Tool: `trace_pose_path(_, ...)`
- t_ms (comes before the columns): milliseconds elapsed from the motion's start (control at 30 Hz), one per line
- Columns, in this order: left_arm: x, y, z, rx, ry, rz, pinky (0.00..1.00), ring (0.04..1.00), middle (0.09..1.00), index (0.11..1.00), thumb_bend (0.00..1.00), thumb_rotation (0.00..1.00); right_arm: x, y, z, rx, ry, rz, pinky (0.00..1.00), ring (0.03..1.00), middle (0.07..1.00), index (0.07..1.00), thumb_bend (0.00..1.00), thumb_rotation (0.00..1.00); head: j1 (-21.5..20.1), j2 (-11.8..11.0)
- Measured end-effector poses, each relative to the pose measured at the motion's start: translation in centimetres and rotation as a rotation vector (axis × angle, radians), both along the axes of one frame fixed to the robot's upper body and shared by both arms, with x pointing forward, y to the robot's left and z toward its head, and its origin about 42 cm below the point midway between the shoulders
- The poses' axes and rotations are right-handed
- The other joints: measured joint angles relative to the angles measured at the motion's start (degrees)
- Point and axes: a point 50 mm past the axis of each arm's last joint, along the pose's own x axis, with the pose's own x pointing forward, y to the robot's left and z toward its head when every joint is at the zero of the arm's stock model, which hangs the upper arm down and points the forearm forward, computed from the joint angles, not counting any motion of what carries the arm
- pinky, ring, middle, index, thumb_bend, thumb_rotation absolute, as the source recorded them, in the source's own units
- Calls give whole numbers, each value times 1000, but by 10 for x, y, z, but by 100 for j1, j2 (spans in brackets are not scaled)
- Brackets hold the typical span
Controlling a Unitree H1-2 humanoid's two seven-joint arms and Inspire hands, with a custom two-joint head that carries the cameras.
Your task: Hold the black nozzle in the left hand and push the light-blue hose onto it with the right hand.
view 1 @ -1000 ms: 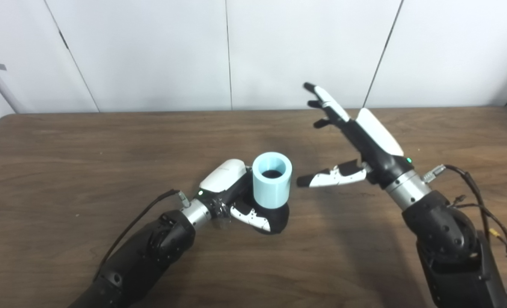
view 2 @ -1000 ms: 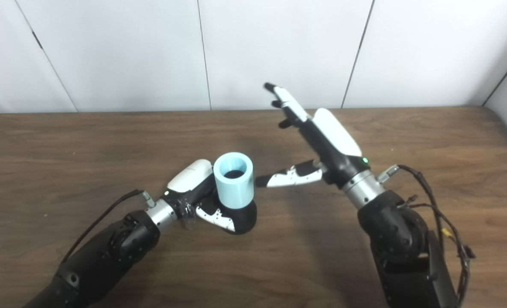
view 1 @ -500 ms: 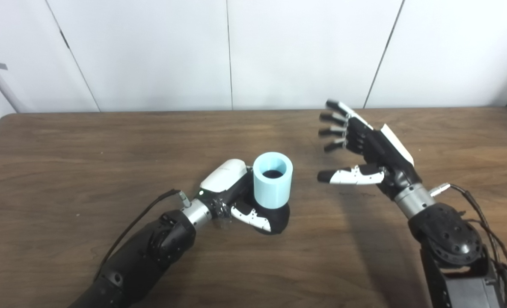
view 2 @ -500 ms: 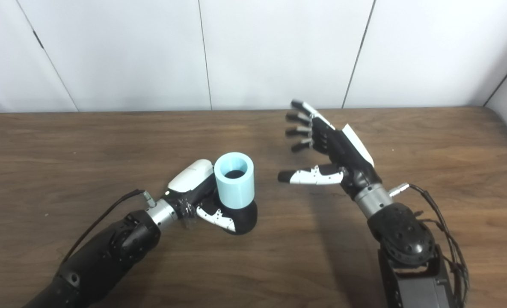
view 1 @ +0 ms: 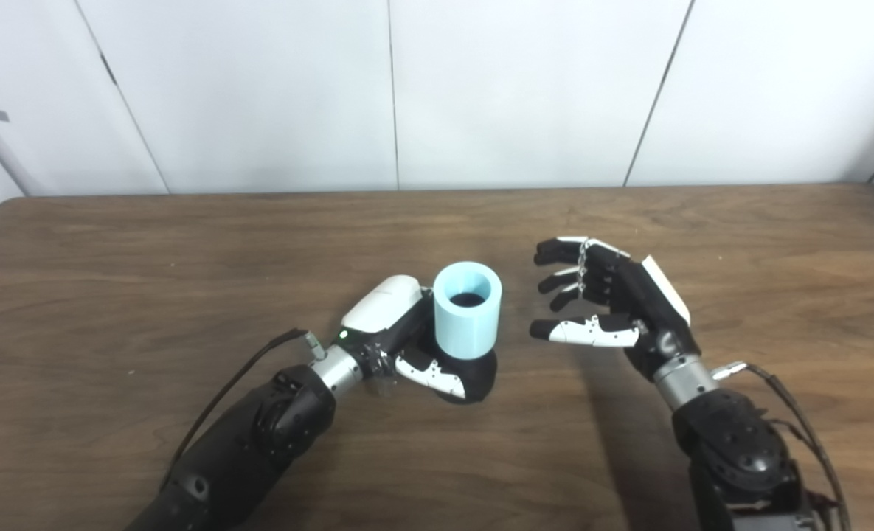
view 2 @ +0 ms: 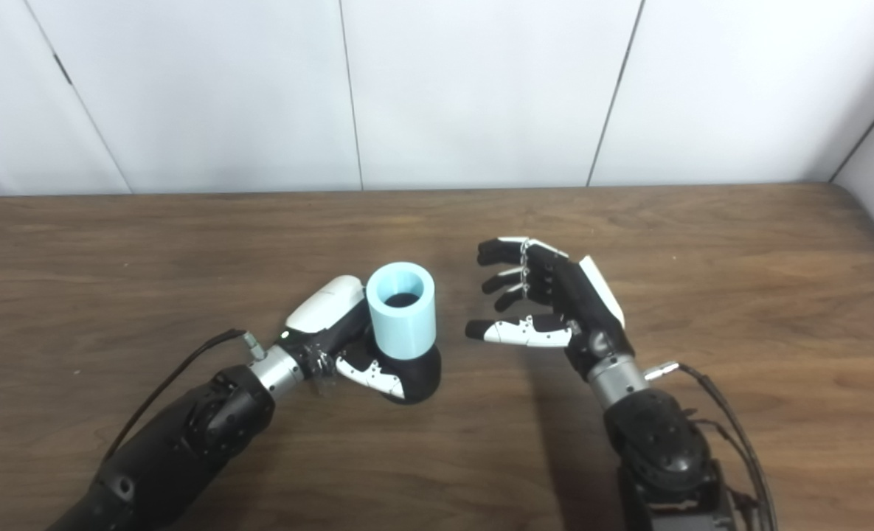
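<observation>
The light-blue hose [view 1: 467, 309], a short wide tube, stands upright on the black nozzle [view 1: 477, 377], whose base rests on the brown table [view 1: 149, 258]. My left hand [view 1: 400, 339] is shut on the nozzle's base, thumb in front and fingers behind. My right hand [view 1: 605, 302] is open and empty, fingers curved, palm toward the hose, a short gap to its right. The same scene shows in the right eye view, with the hose [view 2: 402, 310] and the right hand [view 2: 547, 302].
The table's far edge meets a white panelled wall [view 1: 481, 88]. Cables run from both forearms: the left cable [view 1: 237, 376], the right cable [view 1: 798, 420].
My right hand has come down from high above the table and moved left toward the hose, fingers curling from straight to curved. The left hand, nozzle and hose have not moved.
</observation>
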Motion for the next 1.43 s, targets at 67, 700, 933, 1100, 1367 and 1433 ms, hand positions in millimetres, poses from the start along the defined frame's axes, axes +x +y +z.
trace_pose_path(67, -5, 7, 1, -18, -15, 31, 620, 740, 799, 795, 862, 133, 0, 2, 1, 11, -22, -15, 445, 561, 690, 679, 720, 134, 0, 9)
trace_pose_path(700, -29, 46, 17, -207, 64, 286, 688, 818, 869, 894, 867, 157, 0, 11, -14, 91, -2, -58, 431, 551, 696, 681, 761, 171, 9, 9)
trace_pose_path(933, -45, 56, 7, -802, 347, 526, 526, 649, 746, 763, 670, 104, -1, 7, -16, 87, -4, -65, 440, 552, 686, 677, 745, 148, 18, -26)
trace_pose_path(1100, -51, 54, 9, -1217, 569, 528, 488, 594, 685, 695, 638, 29, -2, 6, -17, 84, -2, -68, 437, 554, 687, 676, 697, 126, 0, -35)
trace_pose_path(1367, -49, 58, 4, -1337, 688, 398, 462, 594, 685, 682, 732, 51, -8, 1, -22, 84, 7, -80, 447, 548, 644, 677, 685, 141, -9, -53)
trace_pose_path(1433, -49, 59, 3, -1343, 691, 385, 461, 590, 681, 677, 735, 52, -9, 1, -24, 84, 11, -84, 448, 545, 642, 679, 682, 138, -44, -79)
